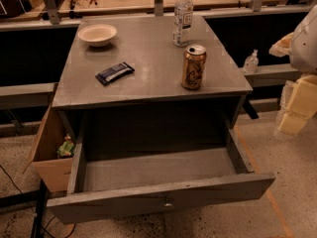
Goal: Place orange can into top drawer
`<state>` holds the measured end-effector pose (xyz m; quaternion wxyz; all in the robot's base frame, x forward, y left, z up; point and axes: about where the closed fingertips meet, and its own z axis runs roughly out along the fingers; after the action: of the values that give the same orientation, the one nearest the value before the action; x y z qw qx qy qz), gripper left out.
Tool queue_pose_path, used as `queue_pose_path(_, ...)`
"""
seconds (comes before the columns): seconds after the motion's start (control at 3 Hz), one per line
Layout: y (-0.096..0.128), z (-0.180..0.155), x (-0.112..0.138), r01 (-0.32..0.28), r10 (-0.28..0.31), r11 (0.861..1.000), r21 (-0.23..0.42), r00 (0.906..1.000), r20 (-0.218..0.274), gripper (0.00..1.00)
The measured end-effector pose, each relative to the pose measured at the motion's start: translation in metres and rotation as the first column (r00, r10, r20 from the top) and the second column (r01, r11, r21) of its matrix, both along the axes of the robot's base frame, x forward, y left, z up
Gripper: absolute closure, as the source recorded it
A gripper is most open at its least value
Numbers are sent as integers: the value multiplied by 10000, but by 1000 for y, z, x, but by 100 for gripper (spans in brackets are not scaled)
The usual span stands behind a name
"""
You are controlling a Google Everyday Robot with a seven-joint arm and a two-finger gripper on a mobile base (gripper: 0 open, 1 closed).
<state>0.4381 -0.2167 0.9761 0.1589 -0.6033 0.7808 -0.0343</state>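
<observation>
Plainly our orange can (193,67) stands upright near the front right corner of the cabinet top (148,53), above the pulled-out top drawer (148,196); our gripper (298,105) hangs beyond the cabinet's right side, so the can lies leftward of it; released or clenched, we cannot tell

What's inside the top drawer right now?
The top drawer shows only bare floor; its rear is hidden under the tabletop. The orange can stands above; the gripper is at the right edge.
</observation>
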Motion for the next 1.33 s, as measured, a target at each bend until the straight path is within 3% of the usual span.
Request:
queue_pose_path(0.33, 0, 0, 0, 0, 0, 10000, 0, 10000, 2, 0)
queue_pose_path(0.67, 3, -5, 18, 123, -150, 9965, 827, 9993, 332, 0)
queue_pose_path(1.0, 1, -17, 50, 92, -318, 9686, 2484, 9957, 873, 0)
queue_pose_path(1.33, 4, -35, 78, -167, -471, 9043, 4266, 9892, 1386, 0)
